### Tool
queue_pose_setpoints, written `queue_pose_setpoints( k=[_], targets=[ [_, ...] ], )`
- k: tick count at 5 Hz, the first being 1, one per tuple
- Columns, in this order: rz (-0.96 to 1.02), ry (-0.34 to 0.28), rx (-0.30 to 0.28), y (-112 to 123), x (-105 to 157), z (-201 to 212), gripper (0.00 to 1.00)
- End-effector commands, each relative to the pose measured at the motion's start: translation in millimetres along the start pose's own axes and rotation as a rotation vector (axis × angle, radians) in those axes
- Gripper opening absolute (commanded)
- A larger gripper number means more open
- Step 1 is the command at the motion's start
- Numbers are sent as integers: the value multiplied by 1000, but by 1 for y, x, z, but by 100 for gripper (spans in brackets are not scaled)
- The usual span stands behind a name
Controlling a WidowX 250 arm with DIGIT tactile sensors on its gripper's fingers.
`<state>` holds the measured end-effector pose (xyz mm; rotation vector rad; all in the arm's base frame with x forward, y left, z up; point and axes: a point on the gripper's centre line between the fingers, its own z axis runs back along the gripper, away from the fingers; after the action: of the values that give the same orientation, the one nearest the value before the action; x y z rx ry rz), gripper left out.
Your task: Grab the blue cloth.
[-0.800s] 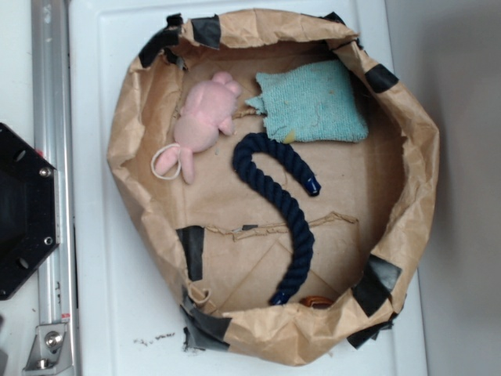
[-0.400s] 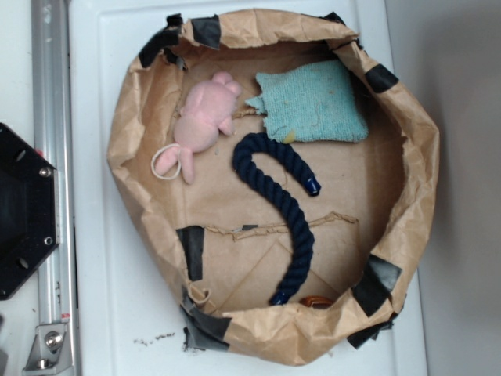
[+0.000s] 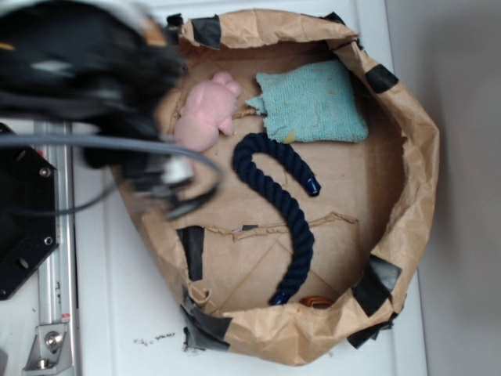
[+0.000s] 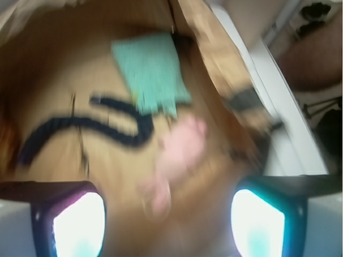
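Observation:
The blue cloth lies flat at the back right of a brown paper basin; in the wrist view the blue cloth sits far ahead, upper centre. My gripper is a motion-blurred dark mass over the basin's left rim, well left of the cloth. In the wrist view the gripper is open, its fingers wide apart with nothing between them, hovering near the pink plush toy.
A pink plush toy lies left of the cloth, and a dark navy rope curves through the middle. A small orange item sits at the basin's front. The black robot base and a metal rail stand at left.
The arm and gripper have swung into the exterior view from the upper left, now covering the basin's left rim and the toy's loop. Cloth, rope and toy have not moved.

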<state>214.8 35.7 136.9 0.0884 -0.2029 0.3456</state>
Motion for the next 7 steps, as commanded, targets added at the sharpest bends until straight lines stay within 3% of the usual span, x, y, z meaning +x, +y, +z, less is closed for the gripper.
queue_pose_setpoints(
  k=[1, 2, 3, 4, 5, 7],
  targets=[
    [3, -73, -27, -39, 40, -31, 100],
    [-6, -84, 3, -50, 32, -36, 100],
    [4, -104, 33, -27, 56, -67, 100],
    [12, -109, 29, -16, 79, -86, 100],
    [-10, -154, 38, -12, 90, -94, 100],
    [-37, -122, 22, -17, 90, -101, 100]
  ],
)
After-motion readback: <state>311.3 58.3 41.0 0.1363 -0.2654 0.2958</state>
